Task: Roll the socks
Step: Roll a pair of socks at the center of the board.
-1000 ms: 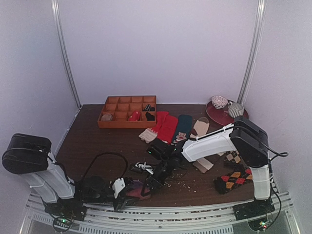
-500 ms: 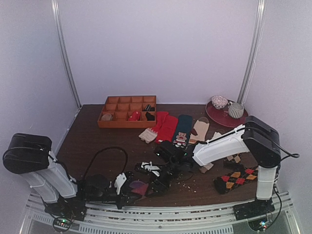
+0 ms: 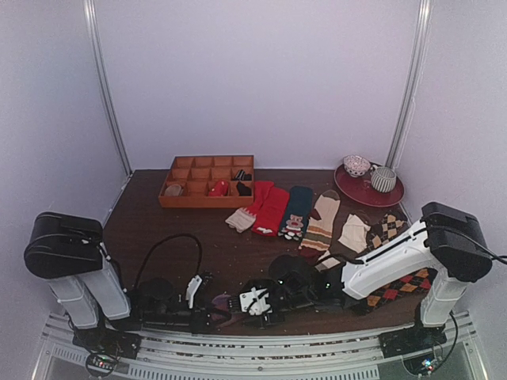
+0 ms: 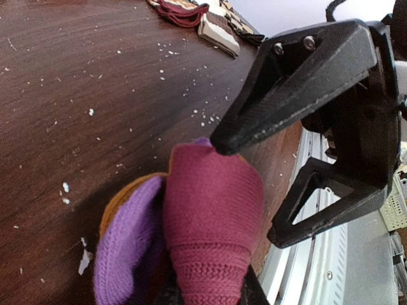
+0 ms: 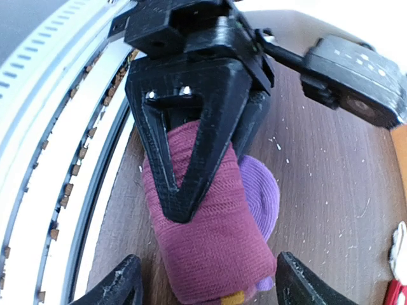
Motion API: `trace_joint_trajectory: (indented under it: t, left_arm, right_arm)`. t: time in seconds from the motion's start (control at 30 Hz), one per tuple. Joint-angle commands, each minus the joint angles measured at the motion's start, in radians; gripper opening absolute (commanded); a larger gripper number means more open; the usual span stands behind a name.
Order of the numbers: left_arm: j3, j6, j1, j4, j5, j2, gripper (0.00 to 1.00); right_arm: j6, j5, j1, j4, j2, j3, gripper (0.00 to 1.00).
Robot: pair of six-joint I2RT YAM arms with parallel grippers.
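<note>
Left tool (image 5: pixel 191 184) clamps the rolled sock (image 5: pixel 213 244) from 12 o'clock; right tool (image 5: pixel 212 283), wide open and empty, flanks its 6 o'clock end.

No text, label, brand, number or sign can be read in any of the views. The small pale marks on the black housing (image 5: pixel 356 71), seen in the right wrist view, are too blurred to make out as letters or figures.
</note>
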Motion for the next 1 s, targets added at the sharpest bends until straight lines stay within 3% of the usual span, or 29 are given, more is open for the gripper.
trace_joint_trajectory:
  t: [0.0,0.33,0.5,0.6,0.7,0.87,0.97]
  left_arm:
    - [-0.044,-0.044,-0.003,-0.335,0.078,0.074,0.0]
    - [-0.043,-0.034,-0.002,-0.32,0.102,0.091,0.0]
    - [-0.044,-0.033,0.0,-0.318,0.103,0.093,0.0]
    - [-0.043,-0.03,0.001,-0.313,0.104,0.098,0.0]
    - [-0.042,-0.022,0.003,-0.325,0.09,0.086,0.0]
    - [-0.051,0.057,0.003,-0.422,-0.04,-0.069,0.3]
    - [-0.045,0.131,0.002,-0.56,-0.188,-0.276,0.33]
  right_arm:
    - [-0.126,0.054,0.017,0.018,0.022,0.016,0.73]
    - [-0.158,0.064,0.03,-0.053,0.093,0.063,0.69]
    - [-0.156,0.056,0.032,-0.124,0.118,0.101,0.55]
    - [-0.118,0.012,0.032,-0.191,0.121,0.138,0.35]
    - [-0.062,-0.031,0.03,-0.302,0.142,0.202,0.33]
    - [0.049,-0.126,0.016,-0.43,0.175,0.239,0.32]
    - [0.109,-0.149,0.002,-0.509,0.2,0.268,0.32]
